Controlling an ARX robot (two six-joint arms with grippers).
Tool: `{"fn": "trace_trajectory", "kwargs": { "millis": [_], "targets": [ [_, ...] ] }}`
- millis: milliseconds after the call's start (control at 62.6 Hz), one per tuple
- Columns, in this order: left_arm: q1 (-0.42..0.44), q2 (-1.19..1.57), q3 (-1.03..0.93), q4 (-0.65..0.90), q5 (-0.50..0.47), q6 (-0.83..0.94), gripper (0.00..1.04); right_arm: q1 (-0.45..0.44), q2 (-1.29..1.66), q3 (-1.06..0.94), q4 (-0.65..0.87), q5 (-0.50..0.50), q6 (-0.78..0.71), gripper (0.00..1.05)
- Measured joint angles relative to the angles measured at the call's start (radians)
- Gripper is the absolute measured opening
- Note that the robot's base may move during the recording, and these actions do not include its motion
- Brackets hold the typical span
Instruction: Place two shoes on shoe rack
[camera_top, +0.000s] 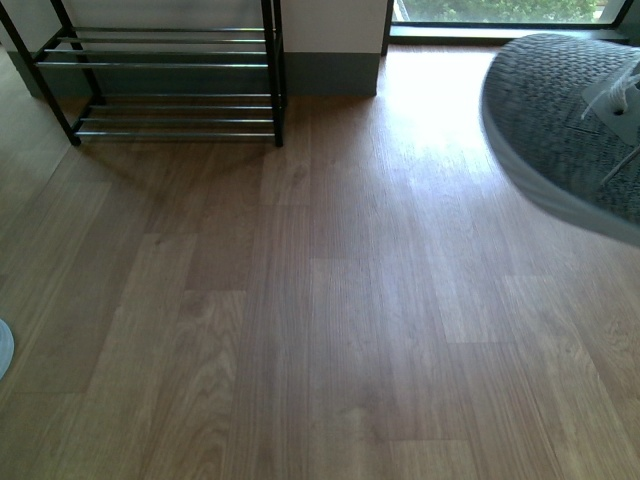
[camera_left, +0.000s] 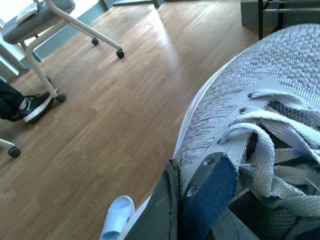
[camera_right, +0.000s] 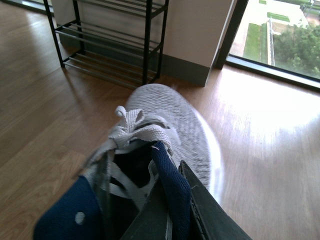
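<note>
My left gripper (camera_left: 180, 200) is shut on the navy-lined collar of a grey sneaker (camera_left: 250, 90) with white laces, which fills the left wrist view. My right gripper (camera_right: 174, 197) is shut on the navy collar of the other grey sneaker (camera_right: 170, 120), toe pointing toward the shoe rack (camera_right: 115, 45). In the front view a grey sneaker (camera_top: 565, 120) hangs above the floor at the right edge; no gripper shows there. The shoe rack (camera_top: 175, 80), with black frames and chrome rods, stands at the far left against the wall. A pale blue slide (camera_left: 117, 217) lies on the floor below the left sneaker.
Wood floor (camera_top: 320, 330) spreads in front of the rack. A wheeled chair (camera_left: 50, 20) and a person's black shoe (camera_left: 30, 106) show in the left wrist view. A window (camera_right: 280, 40) and a wall corner (camera_right: 192, 45) stand right of the rack. A pale object (camera_top: 3, 345) sits at the front view's left edge.
</note>
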Motion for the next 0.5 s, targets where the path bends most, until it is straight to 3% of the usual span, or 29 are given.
{"fn": "trace_trajectory", "kwargs": {
  "millis": [495],
  "targets": [
    [0.000,0.000,0.000,0.000,0.002,0.000,0.01,0.002,0.000,0.000,0.000,-0.003,0.000,0.01]
  ]
}}
